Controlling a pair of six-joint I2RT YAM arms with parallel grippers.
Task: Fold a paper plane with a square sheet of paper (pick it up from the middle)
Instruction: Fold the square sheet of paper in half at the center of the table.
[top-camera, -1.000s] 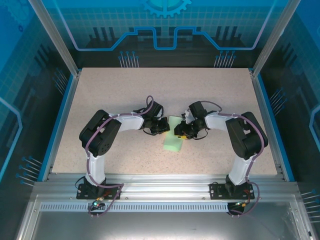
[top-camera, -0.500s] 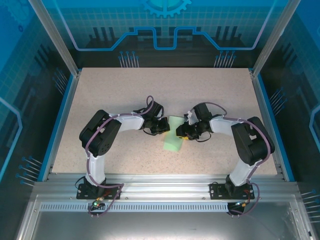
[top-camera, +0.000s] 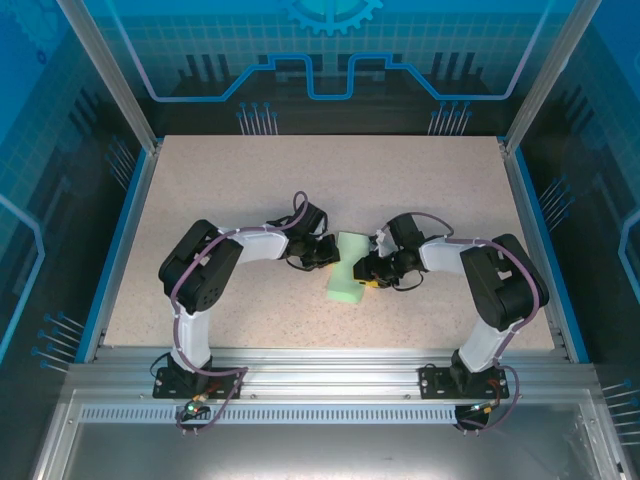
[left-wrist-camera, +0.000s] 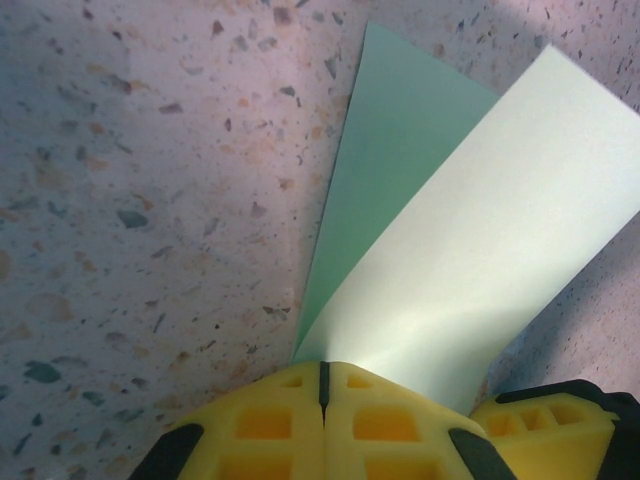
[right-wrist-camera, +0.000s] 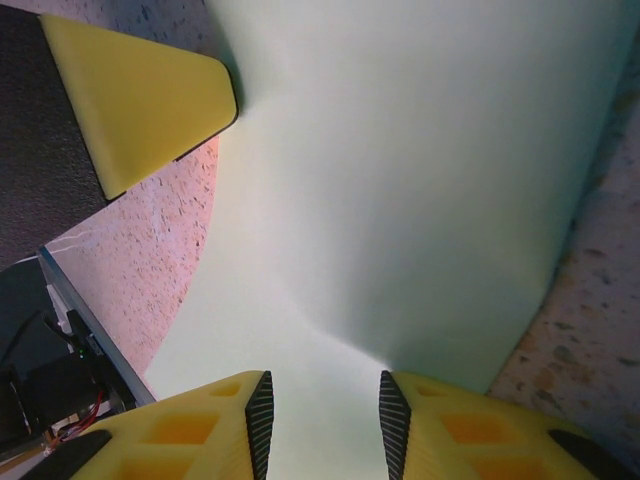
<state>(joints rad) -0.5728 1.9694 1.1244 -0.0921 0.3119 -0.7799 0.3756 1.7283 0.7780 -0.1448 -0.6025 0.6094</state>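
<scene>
The paper (top-camera: 346, 278) is lying folded near the table's (top-camera: 230, 190) middle, somewhat toward the near edge, with one flap standing up off the layer beneath. The left gripper (left-wrist-camera: 322, 370) is bearing on its left edge with fingers together; whether pinching or pressing cannot be told. The right gripper (right-wrist-camera: 322, 405) is straddling the right edge, fingers apart and not clamping. Judgement: an early fold is being formed. The next move calls for laying the flap flat with edges aligned, then creasing.

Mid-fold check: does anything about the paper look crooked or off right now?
Yes. At the shut left hand, the sheet fans apart into two layers: the pale upper one lies skewed over the darker lower one, edges not lined up. No tear visible.
</scene>
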